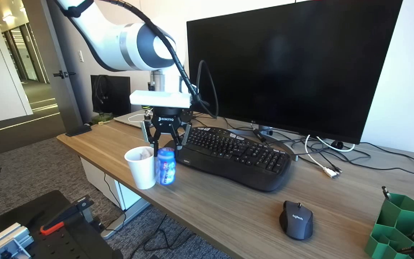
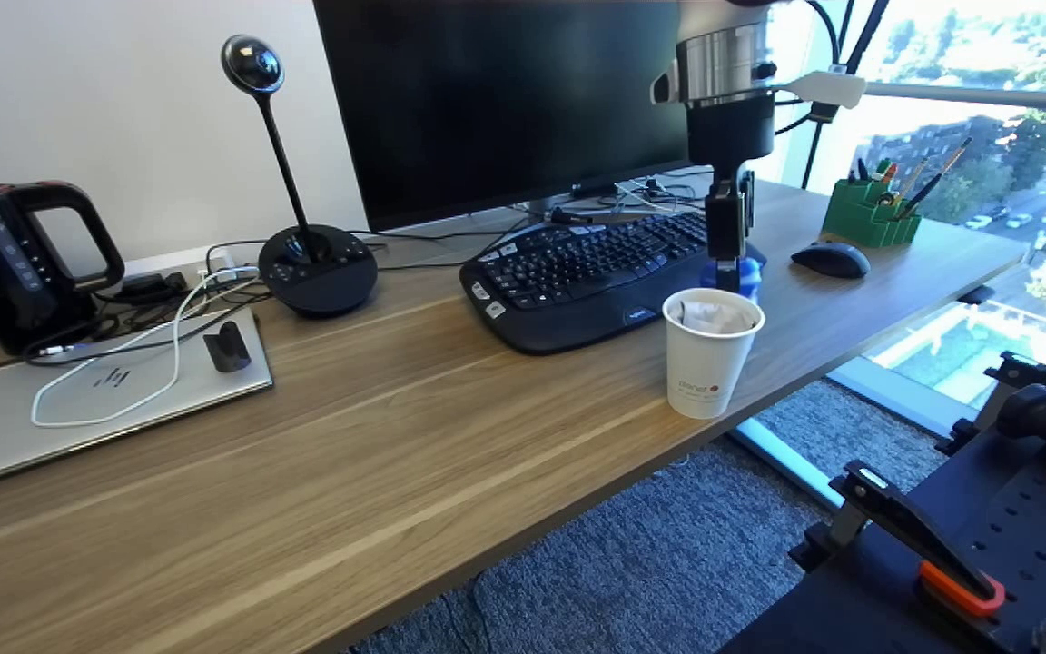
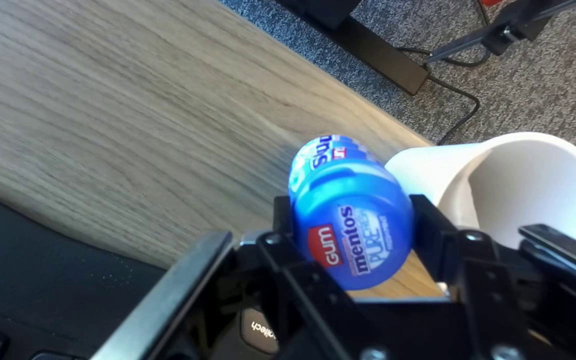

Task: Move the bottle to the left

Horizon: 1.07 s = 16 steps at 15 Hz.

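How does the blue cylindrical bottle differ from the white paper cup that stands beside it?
The blue cylindrical bottle is capped; the white paper cup is open, showing pale contents. The bottle looks narrower than the cup, which widens upward. The black two-fingered gripper holds the bottle; the cup stands ungripped on the wooden desk. Both carry printing.

It's bright. Daylight turns bits of the window (image 2: 1031,163) white, and close up, the hand (image 3: 352,217) looks a little blurry.
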Available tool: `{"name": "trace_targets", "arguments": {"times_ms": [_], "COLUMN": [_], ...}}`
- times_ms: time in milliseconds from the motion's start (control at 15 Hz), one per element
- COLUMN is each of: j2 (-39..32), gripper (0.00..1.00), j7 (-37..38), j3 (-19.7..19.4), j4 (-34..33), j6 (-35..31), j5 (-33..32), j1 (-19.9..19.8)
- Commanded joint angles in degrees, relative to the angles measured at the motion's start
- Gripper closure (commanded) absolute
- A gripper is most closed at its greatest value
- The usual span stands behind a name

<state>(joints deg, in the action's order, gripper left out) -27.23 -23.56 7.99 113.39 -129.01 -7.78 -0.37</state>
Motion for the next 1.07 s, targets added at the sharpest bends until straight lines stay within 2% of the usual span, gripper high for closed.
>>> {"name": "trace_targets", "arguments": {"times_ms": [0, 1000], "j2": [2.2, 1.6], "gripper": [0.66, 0.66], "j7": [-1.5, 6.1], "j3": [0.3, -3.8], "j4": [1.1, 2.4], "j6": [1.5, -7.1], "j5": [0.7, -2.9], "j1": [0.4, 1.2]}}
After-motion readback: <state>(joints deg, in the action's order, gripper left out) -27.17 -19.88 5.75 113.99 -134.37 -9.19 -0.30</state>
